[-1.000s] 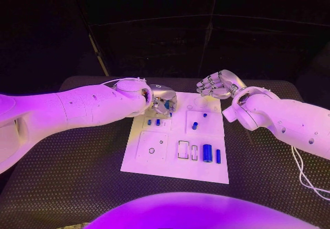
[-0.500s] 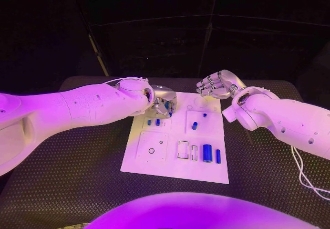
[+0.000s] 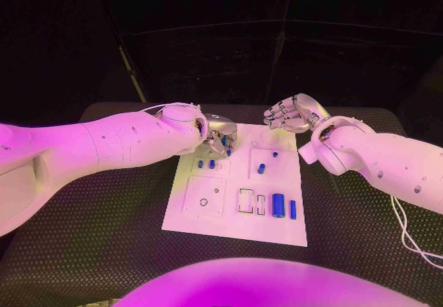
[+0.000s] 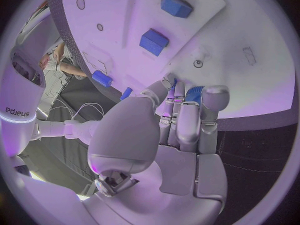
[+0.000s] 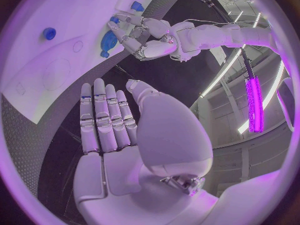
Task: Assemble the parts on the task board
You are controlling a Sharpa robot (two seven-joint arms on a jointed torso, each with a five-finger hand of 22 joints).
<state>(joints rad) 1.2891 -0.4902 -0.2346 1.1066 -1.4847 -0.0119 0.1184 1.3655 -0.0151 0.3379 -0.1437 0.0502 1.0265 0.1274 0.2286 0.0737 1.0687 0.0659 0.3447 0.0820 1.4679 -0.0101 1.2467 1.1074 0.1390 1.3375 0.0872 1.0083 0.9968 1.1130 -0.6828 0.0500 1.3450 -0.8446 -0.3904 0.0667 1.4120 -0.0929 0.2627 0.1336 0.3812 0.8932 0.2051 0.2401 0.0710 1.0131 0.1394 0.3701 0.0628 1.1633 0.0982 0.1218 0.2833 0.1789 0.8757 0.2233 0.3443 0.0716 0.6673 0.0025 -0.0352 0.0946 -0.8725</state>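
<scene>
My left robot hand [image 3: 219, 137] pinches a blue part [image 4: 194, 92] over the far corner of the task board [image 3: 235, 227]. My right robot hand [image 3: 288, 114] hovers empty, fingers apart. Several parts [image 3: 278, 205] lie loose, so much remains, I judge.

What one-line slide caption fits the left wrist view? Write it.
Left hand holds a blue part over the white task board.

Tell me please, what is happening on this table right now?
A robot is assembling small blue parts on the white task board. Its left hand is at the board's far edge, fingers closed around a blue part. The right hand hovers beyond the board, holding nothing. Other blue parts lie on the board.
</scene>
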